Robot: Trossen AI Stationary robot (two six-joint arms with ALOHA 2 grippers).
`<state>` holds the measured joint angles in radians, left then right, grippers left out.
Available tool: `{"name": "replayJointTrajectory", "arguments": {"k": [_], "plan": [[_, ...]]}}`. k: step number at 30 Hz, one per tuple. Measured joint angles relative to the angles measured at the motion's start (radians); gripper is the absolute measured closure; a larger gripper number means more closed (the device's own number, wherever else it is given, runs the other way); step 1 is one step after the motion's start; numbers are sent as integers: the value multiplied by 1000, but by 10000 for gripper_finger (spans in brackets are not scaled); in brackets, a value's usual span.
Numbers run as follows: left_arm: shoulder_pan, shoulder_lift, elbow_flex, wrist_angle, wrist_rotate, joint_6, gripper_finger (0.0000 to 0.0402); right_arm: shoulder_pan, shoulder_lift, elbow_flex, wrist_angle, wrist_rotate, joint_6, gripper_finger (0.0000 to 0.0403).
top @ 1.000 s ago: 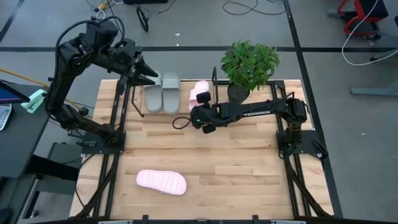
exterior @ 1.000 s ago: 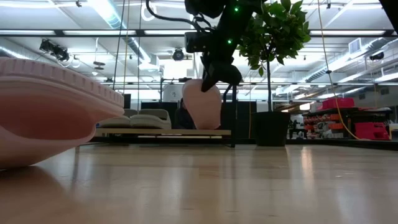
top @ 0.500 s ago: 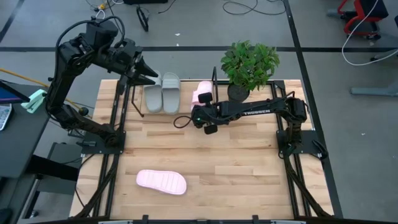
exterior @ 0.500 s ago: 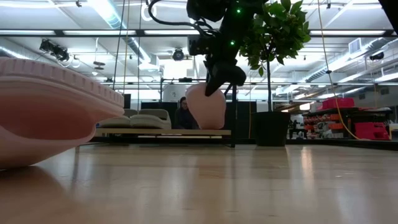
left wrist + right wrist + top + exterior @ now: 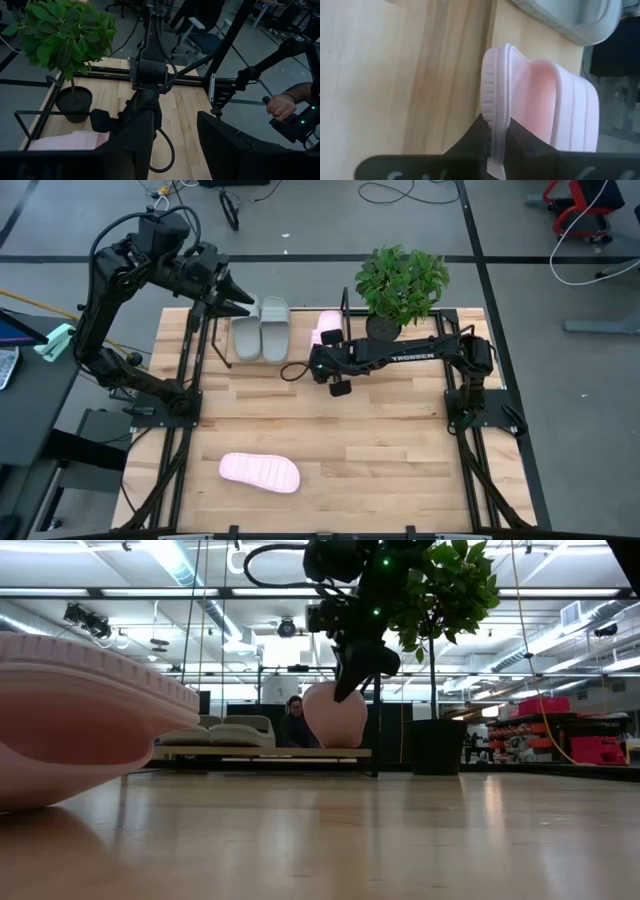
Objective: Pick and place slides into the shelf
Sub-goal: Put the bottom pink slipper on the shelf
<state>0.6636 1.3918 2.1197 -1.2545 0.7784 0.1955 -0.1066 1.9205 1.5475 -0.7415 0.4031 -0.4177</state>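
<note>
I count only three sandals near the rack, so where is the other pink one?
In the high view the other pink slide lies alone on the table's near left part, far from the shelf and both arms.

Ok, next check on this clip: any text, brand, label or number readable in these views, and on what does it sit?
"TROSSEN", white letters along the forearm of the right arm in the high view, small but just readable.
Blurred white marks on the dark body of the right gripper at the edge of its wrist view: too blurred to read.
No print shows on the pink slide it grips, the grey-green slides or the shelf.
</note>
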Motion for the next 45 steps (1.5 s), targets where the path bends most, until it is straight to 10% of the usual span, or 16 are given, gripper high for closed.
{"name": "replayJointTrajectory", "arguments": {"k": [45], "plan": [[0, 0, 0, -6, 1, -8, 257, -69, 0, 0, -67, -253, 179, 311]]}}
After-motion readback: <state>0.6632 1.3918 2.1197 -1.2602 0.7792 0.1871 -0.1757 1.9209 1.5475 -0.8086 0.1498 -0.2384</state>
